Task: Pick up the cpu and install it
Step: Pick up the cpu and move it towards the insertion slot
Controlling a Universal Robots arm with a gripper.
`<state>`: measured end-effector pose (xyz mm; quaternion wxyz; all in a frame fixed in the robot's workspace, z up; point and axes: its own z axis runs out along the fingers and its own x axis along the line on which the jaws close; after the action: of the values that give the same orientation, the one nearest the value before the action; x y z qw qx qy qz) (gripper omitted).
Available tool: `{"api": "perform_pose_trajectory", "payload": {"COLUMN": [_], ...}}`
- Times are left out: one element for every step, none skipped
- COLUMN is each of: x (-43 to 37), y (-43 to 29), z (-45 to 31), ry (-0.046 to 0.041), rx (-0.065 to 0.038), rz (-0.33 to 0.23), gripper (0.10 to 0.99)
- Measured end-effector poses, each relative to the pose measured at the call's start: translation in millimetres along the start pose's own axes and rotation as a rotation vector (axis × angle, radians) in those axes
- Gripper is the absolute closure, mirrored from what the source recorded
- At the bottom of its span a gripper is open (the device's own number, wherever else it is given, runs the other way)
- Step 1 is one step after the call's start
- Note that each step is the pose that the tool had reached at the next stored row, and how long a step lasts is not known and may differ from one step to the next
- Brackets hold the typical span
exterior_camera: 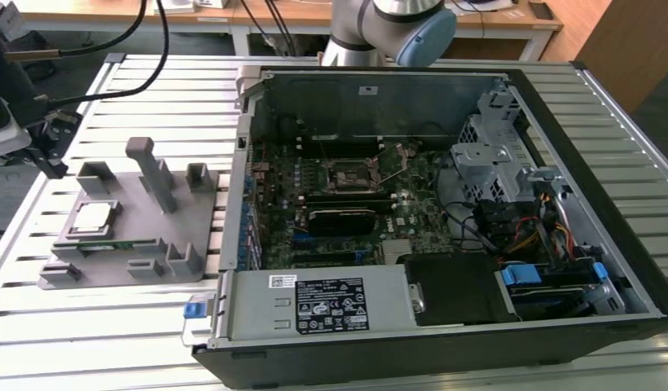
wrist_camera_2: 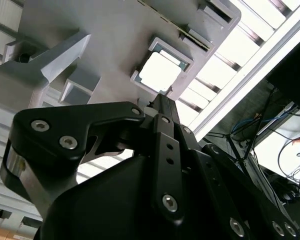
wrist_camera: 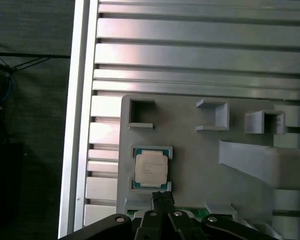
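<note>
The cpu [exterior_camera: 92, 218] is a small silvery square chip lying flat in a recess of the grey holder block [exterior_camera: 149, 236], on the slatted table at the exterior view's left. Both wrist views look down on the cpu [wrist_camera: 151, 169] [wrist_camera_2: 160, 72]. My gripper [exterior_camera: 54, 163] hangs above the holder's outer edge, apart from the chip. Its black fingers [wrist_camera: 162, 200] meet in one narrow tip with nothing between them. That tip [wrist_camera_2: 162, 102] points toward the cpu's near edge. The open socket [exterior_camera: 356, 173] sits on the motherboard inside the computer case [exterior_camera: 595, 342].
The holder carries tall grey posts [exterior_camera: 149, 167] and a green memory stick [exterior_camera: 95, 247] beside the cpu. The open case fills the table's middle and right, with a power supply [exterior_camera: 323, 305], drive cage [exterior_camera: 492, 155] and cables. The table's edge [wrist_camera: 80, 125] runs close to the holder.
</note>
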<state>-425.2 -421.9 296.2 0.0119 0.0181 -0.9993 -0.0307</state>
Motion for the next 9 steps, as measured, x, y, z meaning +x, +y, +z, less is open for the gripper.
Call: {"api": "perform_pose_trajectory", "payload": {"x": [0.0,0.0,0.0,0.0,-0.1,-0.1,-0.1,-0.2,-0.2], "y": [-0.1,-0.3,-0.5,-0.6,-0.7,-0.8,-0.8,-0.9,-1.0], "z": [1.0,1.8,2.5,3.6,4.8,6.0,7.1,8.3,9.8], "ry": [0.0,0.0,0.0001,0.0,0.0,0.0,0.0001,0.0001,0.0], "rx": [0.0,0.0,0.0,0.0,0.0,0.0,0.0,0.0,0.0], "rz": [0.0,0.0,0.0,0.0,0.0,0.0,0.0,0.0,0.0], "gripper": [0.98,0.98,0.973,0.918,0.918,0.855,0.796,0.796,0.737]}}
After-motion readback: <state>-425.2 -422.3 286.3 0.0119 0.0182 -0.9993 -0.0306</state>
